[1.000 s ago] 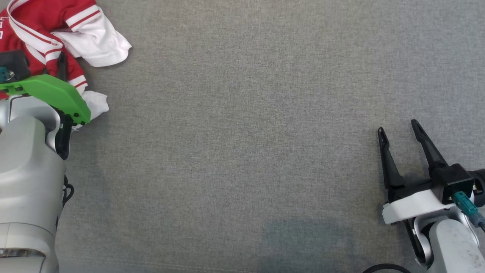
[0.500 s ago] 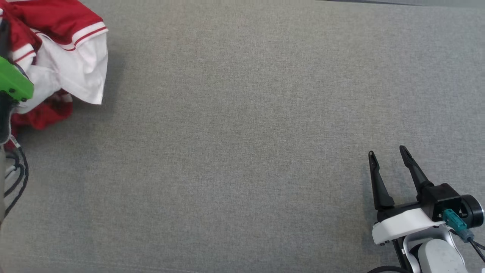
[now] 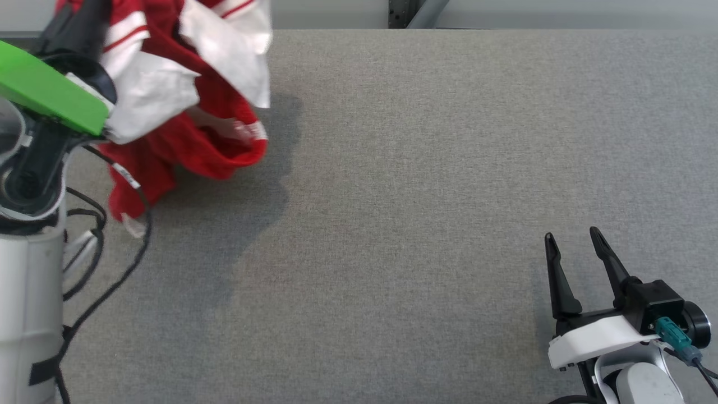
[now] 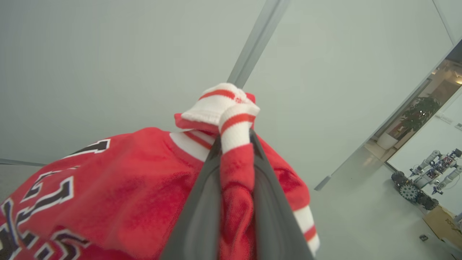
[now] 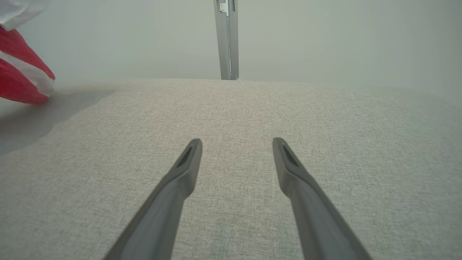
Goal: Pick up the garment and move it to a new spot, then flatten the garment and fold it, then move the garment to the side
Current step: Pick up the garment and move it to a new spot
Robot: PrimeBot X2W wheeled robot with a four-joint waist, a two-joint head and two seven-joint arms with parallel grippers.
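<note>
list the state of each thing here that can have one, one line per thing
garment, bunched up, not yet flattened or folded, lifted and hanging from the left claw
left claw, shut on the garment, pinching a red and white striped cuff between its fingers
right claw, open and holding nothing, fingers spread above the grey table, well apart from the garment

Head camera has tilted up: far edge of table (image 3: 426, 196) now at top of frame. Garment (image 3: 185, 112), earlier bunched on the cloth at upper left, now hangs lifted from left gripper (image 4: 235, 139), further right in frame. Shadow (image 3: 235, 213) now spread below it.
</note>
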